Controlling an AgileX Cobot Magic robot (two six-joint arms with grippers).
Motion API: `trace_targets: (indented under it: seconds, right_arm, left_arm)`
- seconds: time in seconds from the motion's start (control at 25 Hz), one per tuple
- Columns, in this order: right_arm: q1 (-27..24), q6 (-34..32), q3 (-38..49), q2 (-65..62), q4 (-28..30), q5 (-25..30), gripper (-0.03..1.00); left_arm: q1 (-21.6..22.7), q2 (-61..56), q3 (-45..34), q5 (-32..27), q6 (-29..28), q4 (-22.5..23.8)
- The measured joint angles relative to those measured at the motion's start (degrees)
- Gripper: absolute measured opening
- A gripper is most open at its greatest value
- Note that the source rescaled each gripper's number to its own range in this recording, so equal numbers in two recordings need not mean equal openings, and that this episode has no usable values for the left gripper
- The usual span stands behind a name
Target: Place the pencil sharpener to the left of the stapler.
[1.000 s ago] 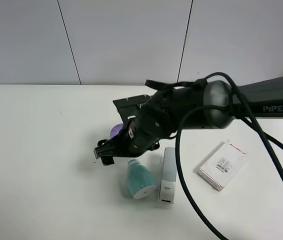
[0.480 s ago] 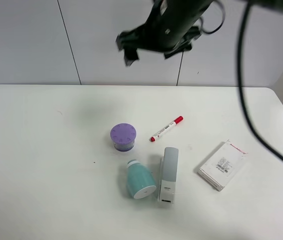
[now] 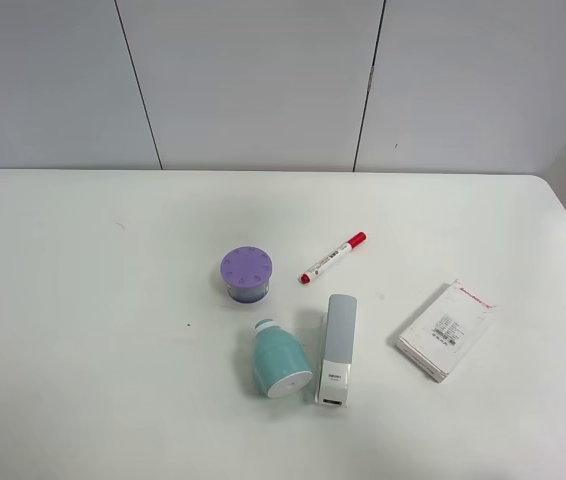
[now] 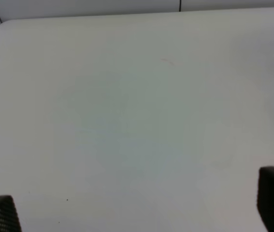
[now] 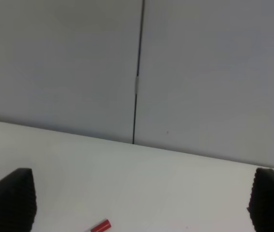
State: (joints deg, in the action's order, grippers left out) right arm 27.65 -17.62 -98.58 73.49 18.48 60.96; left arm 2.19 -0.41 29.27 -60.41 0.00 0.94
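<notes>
Pencil sharpener (image 3: 281, 362) lies on the desk (image 3: 83, 300) just beside the stapler (image 3: 336, 350), at its 9 o'clock; right arm has left the overhead view; both end effectors wide, empty; placement looks done.

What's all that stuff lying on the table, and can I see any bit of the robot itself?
pencil sharpener: one, mint-teal with white face, front centre, just left of the stapler
stapler: one, grey and white, front centre
round container: one, purple, behind the sharpener
marker: one, white with red cap, behind the stapler
flat box: one, white, printed label, right side
table: one, white
left pincer: black fingertips, wide apart, holding nothing
right pincer: black fingertips, wide apart, holding nothing
</notes>
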Motion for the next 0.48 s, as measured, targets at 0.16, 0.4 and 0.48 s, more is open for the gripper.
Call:
trace_targets:
  seconds: [0.16,0.4,0.48]
  right_arm:
    - [-4.9,0.0,6.8,-9.4,0.0,0.6,0.6]
    - [-20.4,1.6,29.1,-30.9,-4.2,-1.1,0.6]
    - [-25.6,4.0,37.3,-39.6,-6.0,-1.6,0.6]
  left_arm:
    - [0.0,0.0,0.0,0.0,0.0,0.0]
    - [0.0,0.0,0.0,0.0,0.0,0.0]
    - [0.0,0.0,0.0,0.0,0.0,0.0]
